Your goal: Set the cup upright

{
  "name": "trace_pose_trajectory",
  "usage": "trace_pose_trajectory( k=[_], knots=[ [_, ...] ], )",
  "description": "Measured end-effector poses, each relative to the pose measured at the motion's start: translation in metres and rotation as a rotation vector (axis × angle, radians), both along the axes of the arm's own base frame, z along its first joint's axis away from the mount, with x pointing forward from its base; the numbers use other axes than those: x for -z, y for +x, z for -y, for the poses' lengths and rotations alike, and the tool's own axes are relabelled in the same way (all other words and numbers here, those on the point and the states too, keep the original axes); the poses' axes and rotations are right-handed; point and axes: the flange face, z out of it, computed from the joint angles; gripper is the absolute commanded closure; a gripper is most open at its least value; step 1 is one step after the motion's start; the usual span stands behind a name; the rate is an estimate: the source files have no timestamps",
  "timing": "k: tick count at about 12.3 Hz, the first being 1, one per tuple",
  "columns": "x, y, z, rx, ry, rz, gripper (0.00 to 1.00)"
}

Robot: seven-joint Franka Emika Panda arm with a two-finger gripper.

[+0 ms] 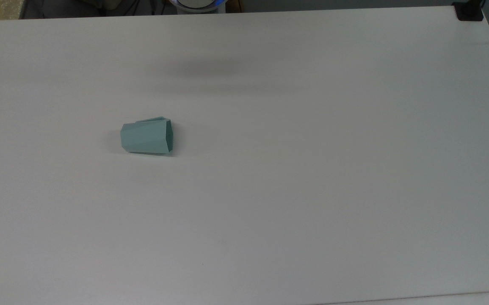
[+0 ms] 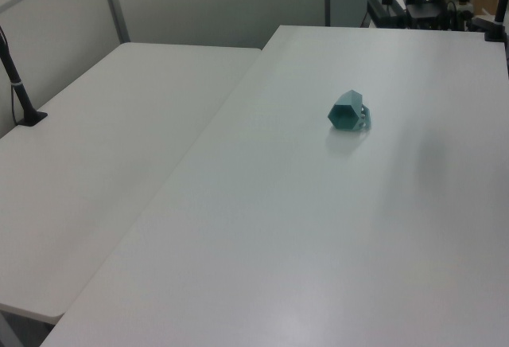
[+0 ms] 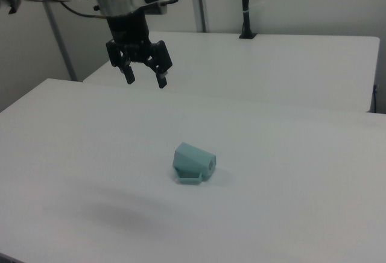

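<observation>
The pale teal cup (image 1: 147,136) lies on its side on the white table (image 1: 312,169), its faceted rim facing the top view's right and its narrow base to the left. In the left view the cup (image 2: 347,112) shows its polygonal open mouth, with the small handle on the right. In the right view the cup (image 3: 193,162) rests with the handle down toward the camera. My gripper (image 3: 145,79) hangs open in the air well above the table, up and to the left of the cup in the right view, with nothing between its fingers.
A second white table (image 2: 95,164) adjoins on the left view's left. A black clamp post (image 2: 20,92) stands at its far edge, and another black clamp (image 1: 468,12) sits at the top view's upper right corner. The arm's shadow (image 1: 202,70) falls beyond the cup.
</observation>
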Motion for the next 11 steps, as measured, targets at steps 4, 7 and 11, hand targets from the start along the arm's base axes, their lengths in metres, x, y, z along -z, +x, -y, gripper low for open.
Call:
trace_pose_trajectory(
  k=[4, 7, 11],
  knots=[
    [0.015, 0.015, -0.056, 0.046, -0.091, 0.065, 0.0],
    [0.041, 0.026, -0.107, 0.078, -0.195, 0.117, 0.0],
    [0.11, 0.034, -0.168, 0.035, -0.419, 0.131, 0.0]
  ],
)
